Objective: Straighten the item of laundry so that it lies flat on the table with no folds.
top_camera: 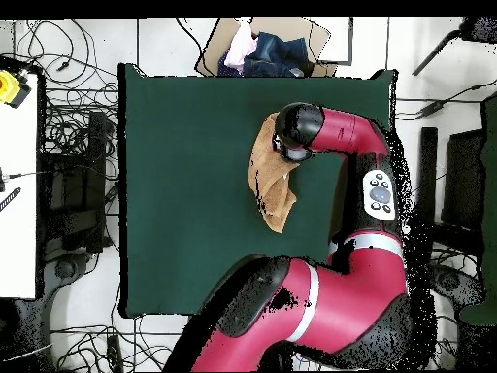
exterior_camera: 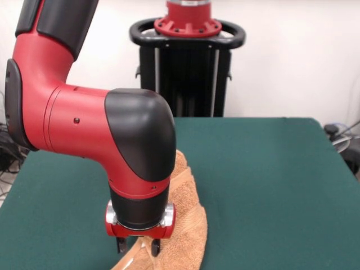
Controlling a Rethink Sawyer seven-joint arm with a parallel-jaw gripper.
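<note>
1. Towel [exterior_camera: 188, 225], front view: orange-tan terry cloth, bunched in a long rumpled strip, running from behind the arm's black elbow down to the picture's bottom edge. Clearly folded, not flat.
2. Gripper [exterior_camera: 138, 246] hangs right over the towel's lower end. Two short dark fingers [exterior_camera: 120, 245] stand a little apart, tips at or just above the cloth. No cloth is pinched between them.
3. Red and black arm [exterior_camera: 95, 129] fills the left half of the view, wrist pointing straight down.
4. Table [exterior_camera: 270, 185]: dark green felt-like top, smooth, bare to the right of the towel. Black pedestal [exterior_camera: 188, 67] with a red cap behind it; plain pale wall beyond. Cables at both side edges.
5. Overhead view: towel [top_camera: 272, 185] lies in the table's upper right part, an uneven elongated heap, narrowing toward its lower end. Its upper portion sits under the arm's black wrist [top_camera: 296, 129], which hides the gripper.
6. Table [top_camera: 184, 194] here is a large green rectangle, much wider than the towel, with wide bare felt to the left and below.
7. Room: a cardboard box of mixed clothes [top_camera: 267, 49] just past the top edge; tangled cables [top_camera: 73, 136] on the pale floor at left; a white bench [top_camera: 17, 194] along the left edge.
</note>
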